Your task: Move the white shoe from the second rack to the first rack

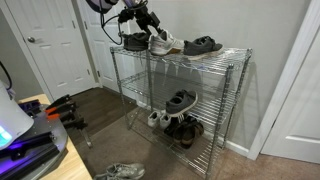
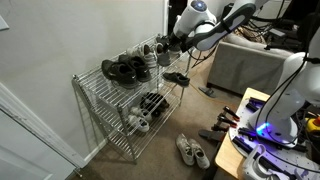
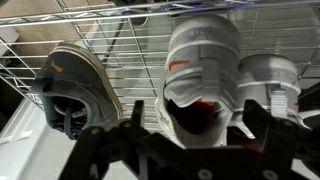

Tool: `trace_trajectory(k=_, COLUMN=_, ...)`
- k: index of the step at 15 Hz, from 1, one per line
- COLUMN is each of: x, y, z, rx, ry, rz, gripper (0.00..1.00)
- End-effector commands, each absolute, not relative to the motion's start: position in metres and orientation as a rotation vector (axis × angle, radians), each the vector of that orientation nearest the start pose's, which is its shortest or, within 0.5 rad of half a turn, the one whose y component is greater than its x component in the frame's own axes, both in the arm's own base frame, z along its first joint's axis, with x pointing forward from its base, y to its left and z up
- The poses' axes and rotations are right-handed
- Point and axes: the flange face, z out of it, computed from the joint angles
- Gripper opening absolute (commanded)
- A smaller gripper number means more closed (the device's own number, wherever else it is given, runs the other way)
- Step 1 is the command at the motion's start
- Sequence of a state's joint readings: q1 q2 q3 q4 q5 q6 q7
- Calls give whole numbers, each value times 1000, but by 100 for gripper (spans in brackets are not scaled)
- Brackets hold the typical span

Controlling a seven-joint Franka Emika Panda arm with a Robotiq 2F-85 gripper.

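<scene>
Right now the white shoe [image 1: 166, 43] sits on the top rack [image 1: 188, 61] of the chrome shelf, roughly mid-tier, sole on the wire grid. A black shoe [image 1: 134, 42] is just beside it at the arm's end and a dark grey sneaker [image 1: 203, 45] sits further along toward the other end, apart from it. The gripper [image 3: 190, 135] hangs right over the shoe's heel end. In the wrist view its fingers [image 3: 112, 142] are spread wide, one on each side of the shoe's opening, looking down into it. The jaws look open. Can't tell whether either pad actually touches the shoe, and nothing looks clamped or lifted. In the first exterior view the arm comes in from above the end of the shelf where the black shoe lies. The middle rack [image 1: 208, 108] carries one dark shoe with a pale lining [image 1: 180, 100]. The bottom tier has small white shoes [image 1: 157, 118] next to a dark pair [image 1: 186, 128]. A grey pair [image 1: 120, 172] lies on the carpet in front of the shelf.
</scene>
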State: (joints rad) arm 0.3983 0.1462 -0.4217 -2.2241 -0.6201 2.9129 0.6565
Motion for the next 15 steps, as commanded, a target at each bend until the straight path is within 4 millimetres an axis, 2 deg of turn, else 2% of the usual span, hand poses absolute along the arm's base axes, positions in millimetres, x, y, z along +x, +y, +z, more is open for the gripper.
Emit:
trace_trajectory(k=1, x=551, y=28, z=362, rx=-3140, ry=108, rz=-1019, gripper=100)
trace_trajectory(k=6, x=526, y=29, z=356, rx=-3082, ry=-46, rz=-1121, gripper=100)
trace_trajectory(k=10, x=515, y=28, z=351, rx=-3061, ry=-98, rz=-1145, gripper=100)
trace_trajectory(k=12, x=513, y=28, z=350, rx=-3052, ry=-101, rz=-1149, gripper=100)
trace_trajectory(k=13, x=524, y=28, z=347, rx=-3085, ry=-105, rz=-1142, gripper=100)
trace_trajectory(k=15, x=523, y=28, z=346, rx=-3082, ry=-106, rz=-1142, gripper=100)
